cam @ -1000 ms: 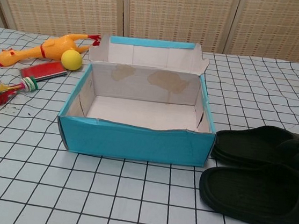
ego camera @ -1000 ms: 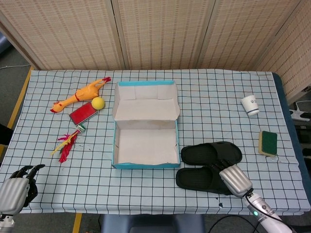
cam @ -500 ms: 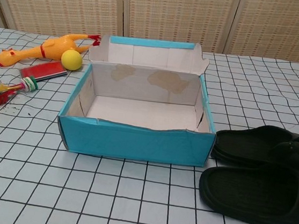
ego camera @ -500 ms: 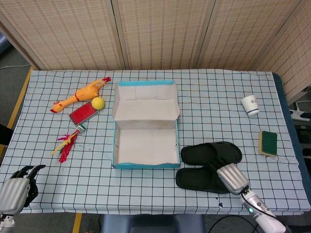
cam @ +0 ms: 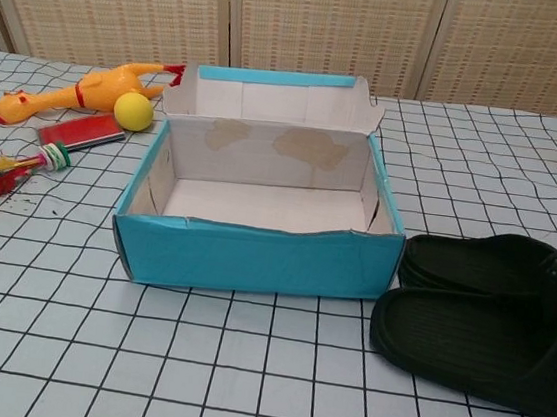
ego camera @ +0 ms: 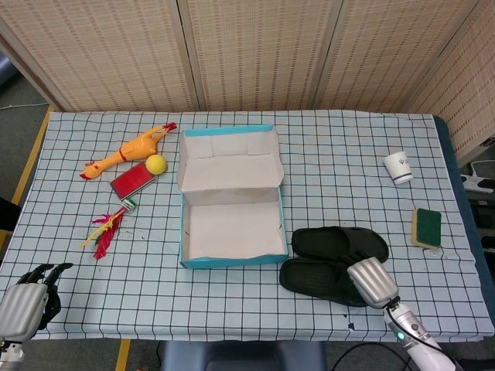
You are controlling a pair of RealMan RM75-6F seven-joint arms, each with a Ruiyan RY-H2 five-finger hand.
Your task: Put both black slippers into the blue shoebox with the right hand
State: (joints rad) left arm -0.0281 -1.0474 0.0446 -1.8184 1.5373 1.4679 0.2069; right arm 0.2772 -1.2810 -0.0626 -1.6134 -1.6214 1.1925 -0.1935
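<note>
Lying crosswise, slippers, heels to shoebox

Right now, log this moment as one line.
right hand: on near black slipper | far slipper: on table | blue shoebox: empty | left hand: idle

Two black slippers lie side by side beside the open blue shoebox.

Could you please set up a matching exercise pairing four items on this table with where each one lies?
Things:
1. black slippers
2. yellow ball
3. white cup
4. green sponge

Places:
A. near the right table edge, nearer the robot than the cup
B. just right of the blue shoebox, at the right hand
C. beside the rubber chicken
D. far right part of the table, behind the sponge

Pairs: 1-B, 2-C, 3-D, 4-A
</note>
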